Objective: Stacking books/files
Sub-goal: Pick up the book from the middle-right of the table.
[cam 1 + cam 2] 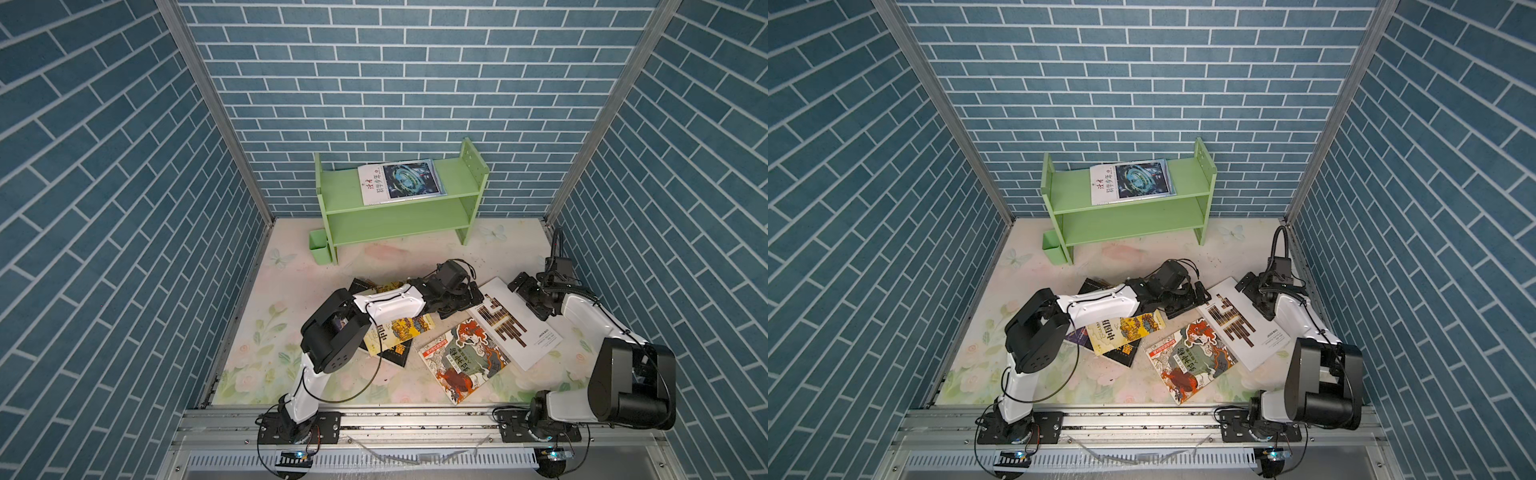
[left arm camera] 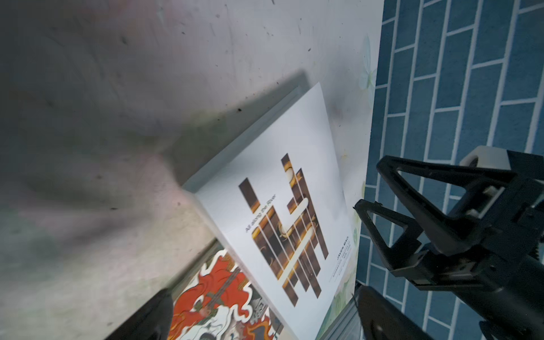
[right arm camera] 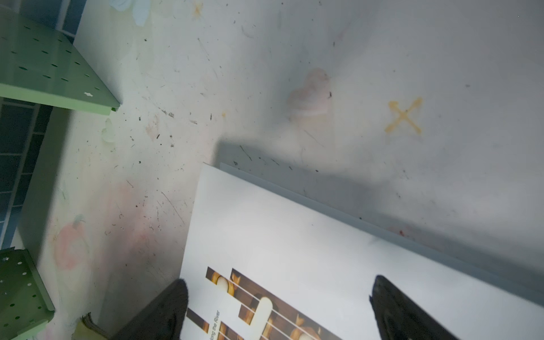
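Standing at the left of the floral tabletop (image 1: 374, 257), a small light green cup (image 1: 320, 246) sits beside a leg of the light green wooden shelf (image 1: 399, 216). A white-and-blue paperback (image 1: 401, 181) lies flat on the shelf's top board.

Nearer the front, a yellow illustrated paperback (image 1: 409, 326) lies across a black paperback with orange characters (image 1: 395, 353), and the left arm partly covers both. The left gripper (image 1: 465, 302) hovers low just beside the left corner of the large white paperback with dark bars (image 1: 515, 324). Its dark fingers (image 2: 159, 315) are spread wide and hold nothing.

A red-and-green beast paperback (image 1: 465, 357) lies flat in front, and the white one slightly overlaps one of its edges in the left wrist view.

The white paperback lies flat on the table, angled. The right gripper (image 1: 525, 297) sits at its far right edge, with its fingers (image 3: 170, 306) wide apart above the cover, gripping nothing.
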`<act>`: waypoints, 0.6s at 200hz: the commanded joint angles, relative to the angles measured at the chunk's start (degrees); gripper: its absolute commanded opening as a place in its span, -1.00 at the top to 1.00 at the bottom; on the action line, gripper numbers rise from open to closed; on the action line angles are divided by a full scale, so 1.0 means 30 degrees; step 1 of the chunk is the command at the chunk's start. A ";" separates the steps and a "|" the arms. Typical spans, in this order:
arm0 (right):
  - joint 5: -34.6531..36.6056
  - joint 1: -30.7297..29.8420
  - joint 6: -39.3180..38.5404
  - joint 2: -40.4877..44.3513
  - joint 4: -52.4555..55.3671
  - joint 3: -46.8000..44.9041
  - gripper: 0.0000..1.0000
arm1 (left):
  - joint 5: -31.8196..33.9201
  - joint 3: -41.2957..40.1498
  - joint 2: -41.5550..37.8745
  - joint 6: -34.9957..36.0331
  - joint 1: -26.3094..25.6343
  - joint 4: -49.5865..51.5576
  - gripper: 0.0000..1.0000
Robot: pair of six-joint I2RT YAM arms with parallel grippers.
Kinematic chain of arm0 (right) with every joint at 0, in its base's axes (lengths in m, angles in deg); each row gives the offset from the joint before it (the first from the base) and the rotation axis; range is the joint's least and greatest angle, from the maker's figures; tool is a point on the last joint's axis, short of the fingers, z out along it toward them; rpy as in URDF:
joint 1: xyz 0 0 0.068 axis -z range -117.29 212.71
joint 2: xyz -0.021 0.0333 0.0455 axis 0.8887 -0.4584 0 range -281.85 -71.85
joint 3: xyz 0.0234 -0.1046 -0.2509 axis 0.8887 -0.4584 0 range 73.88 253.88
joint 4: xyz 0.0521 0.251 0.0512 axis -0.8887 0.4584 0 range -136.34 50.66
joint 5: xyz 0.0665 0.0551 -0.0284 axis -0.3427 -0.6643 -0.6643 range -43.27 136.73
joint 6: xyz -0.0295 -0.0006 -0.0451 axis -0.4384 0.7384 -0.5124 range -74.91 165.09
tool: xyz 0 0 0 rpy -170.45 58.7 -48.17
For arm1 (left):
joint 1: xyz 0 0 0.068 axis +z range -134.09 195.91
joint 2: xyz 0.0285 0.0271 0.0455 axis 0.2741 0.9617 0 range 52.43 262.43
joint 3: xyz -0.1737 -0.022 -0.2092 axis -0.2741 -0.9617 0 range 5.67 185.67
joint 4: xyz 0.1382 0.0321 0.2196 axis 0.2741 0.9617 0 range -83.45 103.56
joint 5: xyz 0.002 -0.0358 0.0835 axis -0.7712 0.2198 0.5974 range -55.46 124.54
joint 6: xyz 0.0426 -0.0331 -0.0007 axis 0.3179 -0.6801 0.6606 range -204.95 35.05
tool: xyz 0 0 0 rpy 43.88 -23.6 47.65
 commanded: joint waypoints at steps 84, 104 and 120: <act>-0.1768 0.0342 -0.1187 -0.2039 -0.1030 0.0483 -0.93 | 0.1226 0.2748 0.2767 -0.2842 -0.0493 0.2012 -0.99; -0.2080 0.0352 -0.1170 -0.2350 -0.1159 0.0439 -0.91 | 0.1568 0.3330 0.3364 -0.2846 -0.0474 0.1893 -0.99; -0.2213 0.0344 -0.1159 -0.2485 -0.1224 0.0354 -0.92 | 0.1628 0.3854 0.3940 -0.2835 -0.0481 0.1764 -0.99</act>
